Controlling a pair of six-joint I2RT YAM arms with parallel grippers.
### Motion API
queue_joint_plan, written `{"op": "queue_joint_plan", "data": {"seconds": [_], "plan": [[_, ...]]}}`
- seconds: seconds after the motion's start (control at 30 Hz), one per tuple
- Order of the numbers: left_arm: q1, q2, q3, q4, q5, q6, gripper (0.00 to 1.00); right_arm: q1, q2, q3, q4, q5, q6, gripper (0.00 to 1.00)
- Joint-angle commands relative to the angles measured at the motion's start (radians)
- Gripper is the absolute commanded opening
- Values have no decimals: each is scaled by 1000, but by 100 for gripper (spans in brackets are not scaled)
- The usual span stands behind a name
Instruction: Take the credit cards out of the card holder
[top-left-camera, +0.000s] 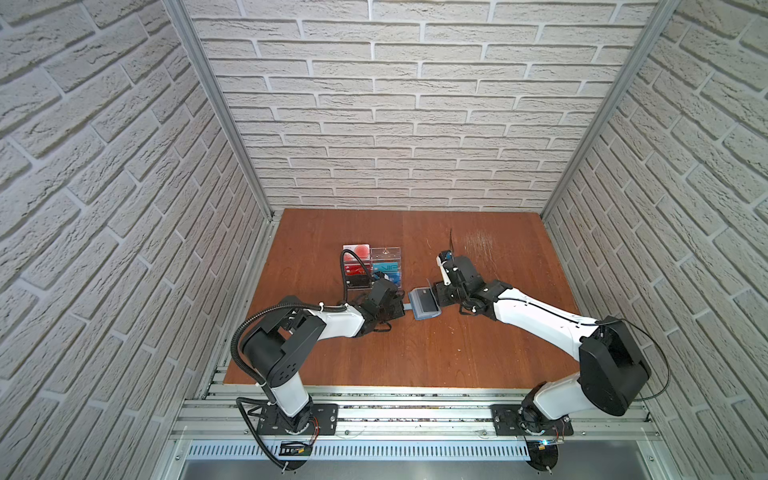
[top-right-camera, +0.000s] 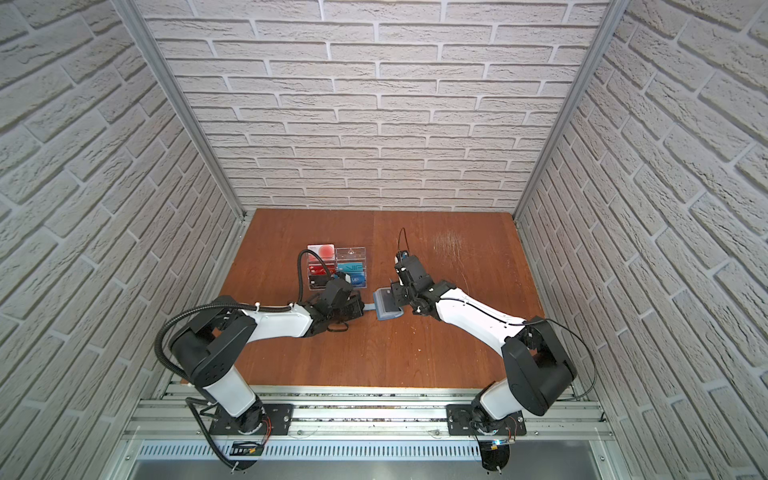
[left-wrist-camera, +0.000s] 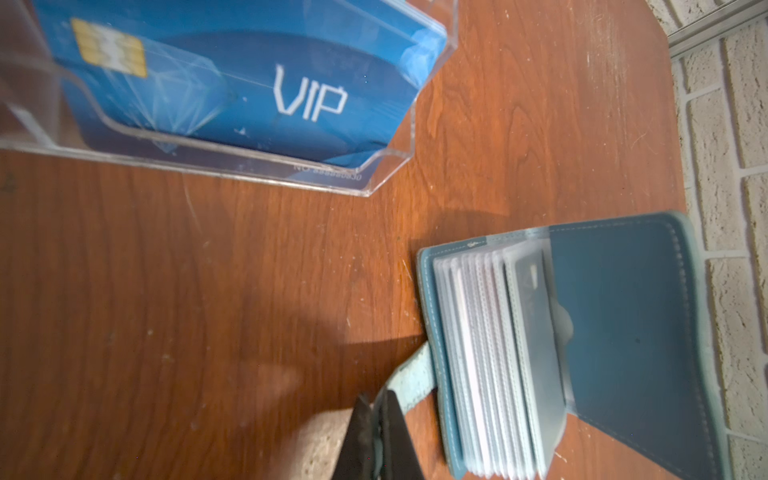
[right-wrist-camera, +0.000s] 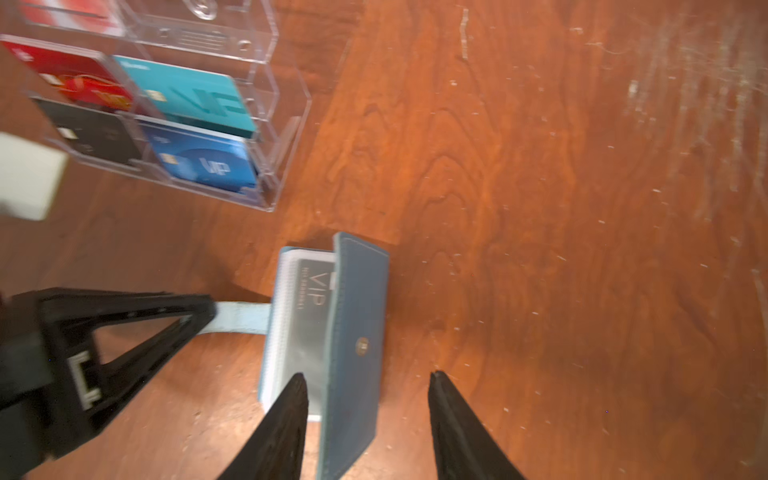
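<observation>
**Spotter:** Where is the card holder (top-left-camera: 424, 303) right now?

**Me:** Flat on the tabletop (right-wrist-camera: 540, 208), between my left tool (left-wrist-camera: 380, 419) and my right tool (right-wrist-camera: 365, 375). It's near the clear rack (right-wrist-camera: 286, 124) but not touching it. It lies open like a book, with the cover (right-wrist-camera: 357, 316) standing up off the plastic sleeves (left-wrist-camera: 478, 353).

**Spotter:** And the tools?

**Me:** The left tool is clenched on the pale strap (right-wrist-camera: 241, 318), pinning that side. The right tool is released, with its jaws apart and straddling the raised cover, one finger over the sleeves and one outside. I see a gap on either side of the cover, so nothing is grasped there.

**Spotter:** The credit cards?

**Me:** Not all inside; some stand in the clear rack. A grey credit card (right-wrist-camera: 309, 307) marked VIP shows in the top sleeve. I can't tell what sits behind it.

**Spotter:** What worries you?

**Me:** If I close here I'd catch the cover, not a card. A pull would then drag the whole holder, because only that thin strap anchors it, and the strap could slip out of the left tool. The sleeve looks slick and snug, so a card may refuse to slide, or my finger may snag several sleeves at once. A careless swing towards the rack could also knock it.
</observation>
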Motion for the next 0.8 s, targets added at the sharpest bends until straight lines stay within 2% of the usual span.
{"op": "queue_joint_plan", "data": {"seconds": [0.0, 0.2, 0.4, 0.53, 0.77], "plan": [[10, -15, 19, 3, -11, 10, 0, 14, -18, -11, 62, -85, -8, 49], [10, -17, 10, 18, -14, 2, 0, 25, 62, 32, 42, -127, 12, 45], [13, -17, 0, 32, -16, -3, 0, 43, 79, 37, 60, -177, 33, 45], [16, -18, -8, 37, -14, -4, 0, 55, 101, 62, 13, -91, 30, 44], [16, -17, -12, 44, -13, -5, 0, 54, 198, 145, -139, 122, 53, 34]]}}
